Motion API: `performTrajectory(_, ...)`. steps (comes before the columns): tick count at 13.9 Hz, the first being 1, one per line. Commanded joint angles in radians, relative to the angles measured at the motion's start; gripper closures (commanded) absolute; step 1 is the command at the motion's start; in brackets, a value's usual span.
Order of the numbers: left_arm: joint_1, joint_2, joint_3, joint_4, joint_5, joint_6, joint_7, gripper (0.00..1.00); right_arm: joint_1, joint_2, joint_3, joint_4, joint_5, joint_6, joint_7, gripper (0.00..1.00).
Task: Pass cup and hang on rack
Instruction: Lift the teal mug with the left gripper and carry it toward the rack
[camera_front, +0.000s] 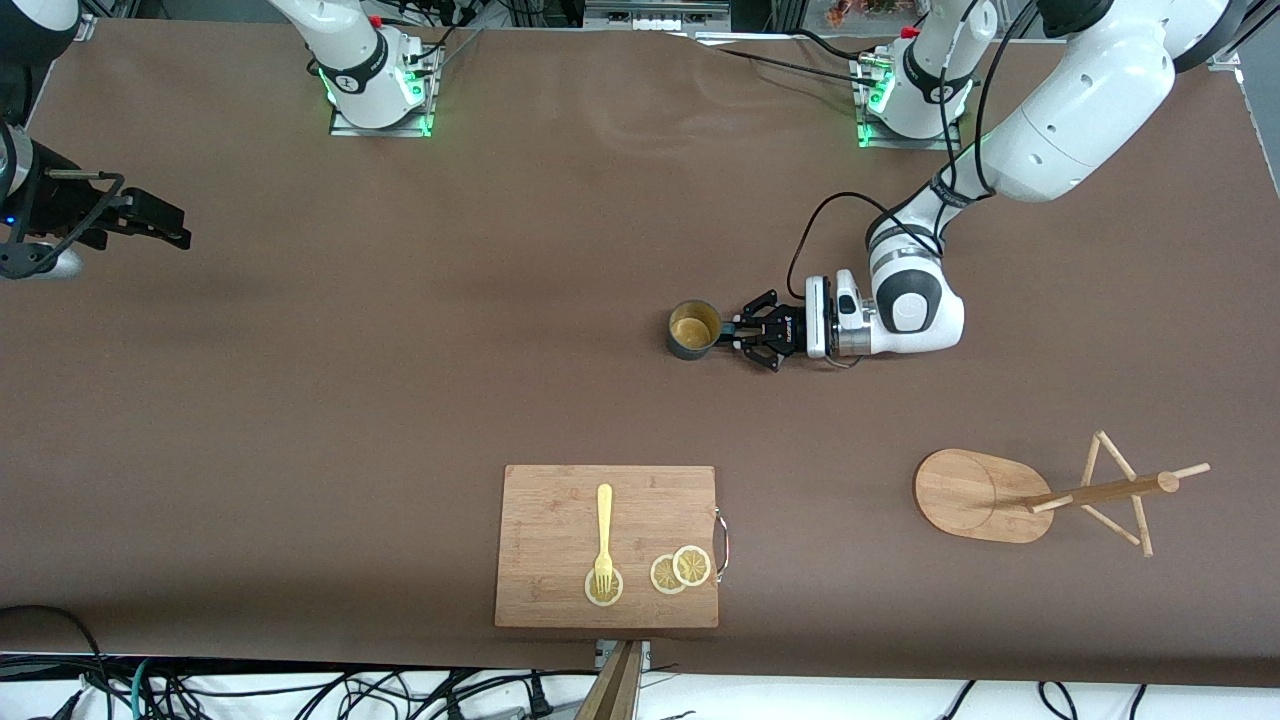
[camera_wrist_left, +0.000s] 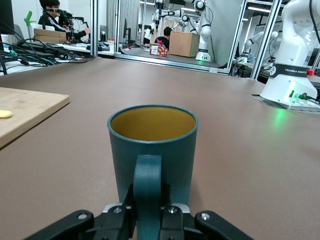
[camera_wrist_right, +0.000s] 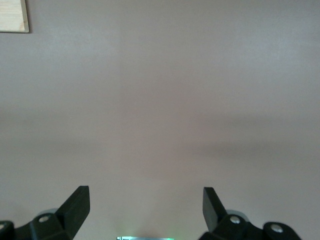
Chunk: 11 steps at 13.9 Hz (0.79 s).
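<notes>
Left tool (camera_front: 735, 333) is clamped tight on the handle of the cup (camera_front: 692, 329) standing mid-tabletop, while the right tool (camera_wrist_right: 145, 205) waits over bare tabletop, fingers spread wide.

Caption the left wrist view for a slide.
Left gripper shut on the handle of the upright teal cup on the brown table, cutting board beside it.

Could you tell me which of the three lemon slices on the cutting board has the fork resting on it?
The lone lemon slice, under the fork's tines; the other two slices overlap nearer the board's metal handle.
</notes>
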Motion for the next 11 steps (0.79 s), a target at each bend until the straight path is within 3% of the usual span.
performTrajectory(1,0.041,-0.098,-0.018,-0.048,-0.014,-0.004,0.022,1.0,0.001,0.003,0.001,0.015,0.001,0.017,0.008,0.0)
performTrajectory(6,0.216,-0.315,-0.045,-0.228,-0.004,-0.12,-0.193,1.0,0.001,0.004,-0.001,0.011,0.002,0.04,0.008,0.0)
performTrajectory(11,0.497,-0.425,-0.047,-0.236,0.206,-0.416,-0.546,1.0,0.001,0.004,0.002,0.014,0.002,0.044,0.012,0.0)
